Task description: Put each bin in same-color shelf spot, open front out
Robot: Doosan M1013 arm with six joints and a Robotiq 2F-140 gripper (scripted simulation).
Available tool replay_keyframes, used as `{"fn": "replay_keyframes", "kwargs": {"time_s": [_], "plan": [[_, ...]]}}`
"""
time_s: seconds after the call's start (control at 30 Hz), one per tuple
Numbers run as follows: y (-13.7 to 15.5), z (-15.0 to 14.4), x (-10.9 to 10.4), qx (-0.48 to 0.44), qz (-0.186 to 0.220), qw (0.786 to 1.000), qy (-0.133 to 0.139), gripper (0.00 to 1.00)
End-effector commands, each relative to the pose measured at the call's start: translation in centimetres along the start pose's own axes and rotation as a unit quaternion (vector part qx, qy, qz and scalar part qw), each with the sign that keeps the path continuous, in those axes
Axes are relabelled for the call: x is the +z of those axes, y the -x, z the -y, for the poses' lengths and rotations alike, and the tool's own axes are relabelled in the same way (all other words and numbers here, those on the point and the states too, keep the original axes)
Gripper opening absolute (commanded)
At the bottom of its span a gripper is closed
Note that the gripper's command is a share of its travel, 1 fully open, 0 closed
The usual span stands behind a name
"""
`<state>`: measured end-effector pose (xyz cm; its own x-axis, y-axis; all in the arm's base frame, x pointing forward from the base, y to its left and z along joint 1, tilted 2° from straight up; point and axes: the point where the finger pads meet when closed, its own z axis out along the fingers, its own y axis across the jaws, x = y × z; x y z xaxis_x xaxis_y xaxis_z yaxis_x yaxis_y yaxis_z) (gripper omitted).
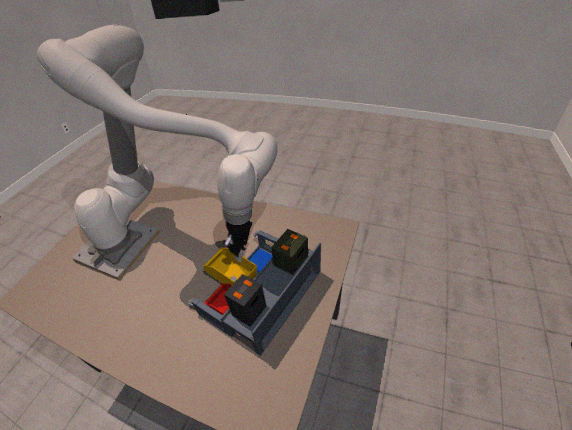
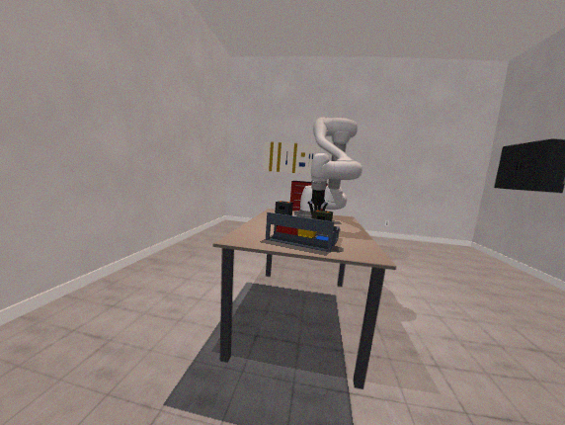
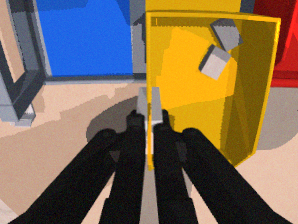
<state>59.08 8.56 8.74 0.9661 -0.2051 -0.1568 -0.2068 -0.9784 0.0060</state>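
Note:
My gripper (image 1: pixel 239 257) (image 3: pixel 149 100) is shut on the left side wall of the yellow bin (image 1: pixel 222 267) (image 3: pixel 192 95), whose thin rim passes between the fingertips. Two grey parts lie in the bin near its shelf-side end. The bin is in front of the grey shelf (image 1: pixel 292 296) (image 2: pixel 301 219), with its far end at or over the front lip. Whether its underside touches anything is unclear. Behind it shows part of the yellow mark (image 3: pixel 200 5). The red bin (image 1: pixel 217 300) (image 3: pixel 287 79) sits in the shelf. The blue mark (image 1: pixel 261 260) (image 3: pixel 90 40) is bare where it shows.
Two dark boxes with orange patches stand on the shelf's upper board, one (image 1: pixel 245 301) (image 2: pixel 283 208) near the red end and one (image 1: pixel 290 254) (image 2: pixel 322 215) near the blue end. A grey side frame (image 3: pixel 30 60) rises beside the blue mark.

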Motion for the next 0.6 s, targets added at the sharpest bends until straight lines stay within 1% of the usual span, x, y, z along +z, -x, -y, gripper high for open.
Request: {"fn": "replay_keyframes", "kwargs": {"time_s": [0.0, 0.57], "plan": [[-0.07, 0.00, -0.02, 0.000, -0.001, 1.000, 0.000, 0.10], [-0.89, 0.00, -0.04, 0.000, -0.011, 1.000, 0.000, 0.10]]}}
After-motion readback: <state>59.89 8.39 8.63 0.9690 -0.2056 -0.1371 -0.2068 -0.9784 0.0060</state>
